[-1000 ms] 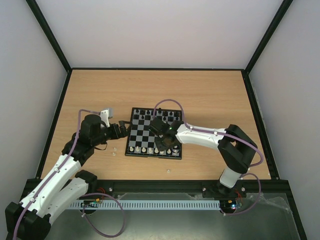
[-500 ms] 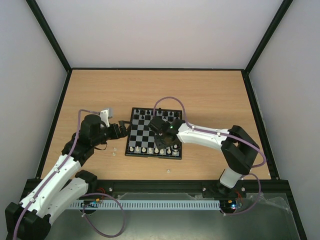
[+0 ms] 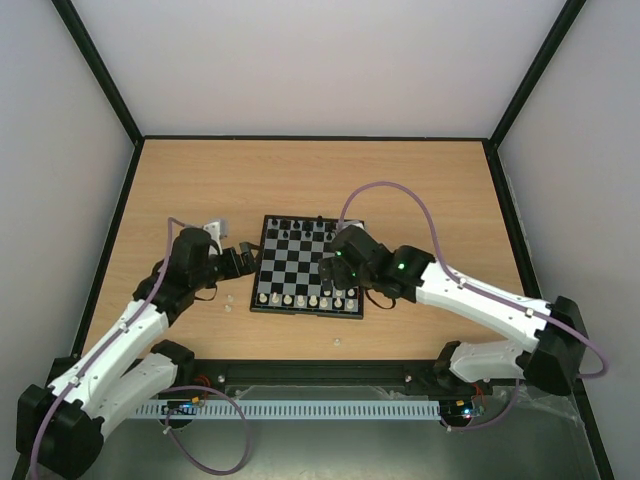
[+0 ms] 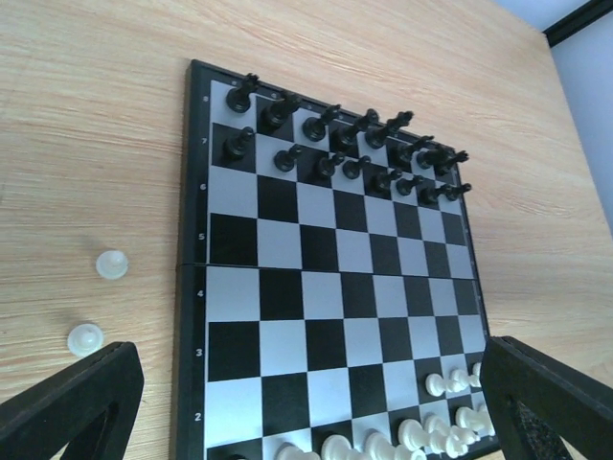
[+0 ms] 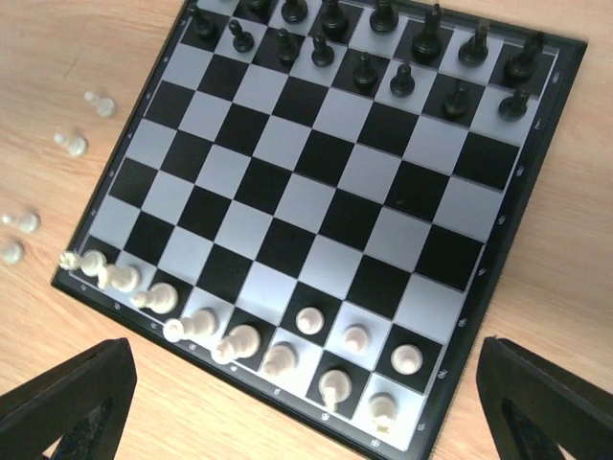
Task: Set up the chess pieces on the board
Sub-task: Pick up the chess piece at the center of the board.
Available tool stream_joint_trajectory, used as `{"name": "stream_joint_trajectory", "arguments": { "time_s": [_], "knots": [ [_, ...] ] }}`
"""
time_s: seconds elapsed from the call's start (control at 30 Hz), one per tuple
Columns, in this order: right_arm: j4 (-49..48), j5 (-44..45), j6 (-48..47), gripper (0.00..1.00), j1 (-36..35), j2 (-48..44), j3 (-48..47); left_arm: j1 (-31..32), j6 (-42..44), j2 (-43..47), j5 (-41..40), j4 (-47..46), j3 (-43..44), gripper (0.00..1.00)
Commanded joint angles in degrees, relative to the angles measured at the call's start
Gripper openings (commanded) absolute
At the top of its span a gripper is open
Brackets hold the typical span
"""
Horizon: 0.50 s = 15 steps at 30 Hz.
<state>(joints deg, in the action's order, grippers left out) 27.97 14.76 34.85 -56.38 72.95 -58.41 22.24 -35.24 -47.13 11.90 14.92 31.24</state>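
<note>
A small black-and-grey chequered chessboard [image 3: 300, 262] is laid on a pale wooden table [image 3: 420, 190]. Tiny loose whitish chessmen [image 4: 112, 264] are scattered just left of it. The left gripper [image 4: 308, 393] and right gripper [image 5: 306, 393] are spread open, empty. The chessmen are judged light and slippery, best pinched mid-stem.

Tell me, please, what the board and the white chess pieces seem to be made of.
The board: probably plastic, semi-gloss; its squares show a soft sheen. The white chess pieces: likely moulded plastic, smooth and creamy, some slightly translucent.
</note>
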Motion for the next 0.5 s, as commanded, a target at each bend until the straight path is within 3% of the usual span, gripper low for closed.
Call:
{"name": "stream_joint_trajectory", "arguments": {
  "time_s": [0.0,0.47],
  "knots": [
    [-0.52,2.26,-0.68,0.99,-0.22,-3.33,2.40,0.29,-0.64,-1.35,-2.17,-0.50,-0.29,0.99],
    [-3.67,1.12,-4.01,0.99,0.34,-3.99,3.86,0.27,-1.89,-5.57,-8.61,2.51,1.49,0.99]
  ]
}}
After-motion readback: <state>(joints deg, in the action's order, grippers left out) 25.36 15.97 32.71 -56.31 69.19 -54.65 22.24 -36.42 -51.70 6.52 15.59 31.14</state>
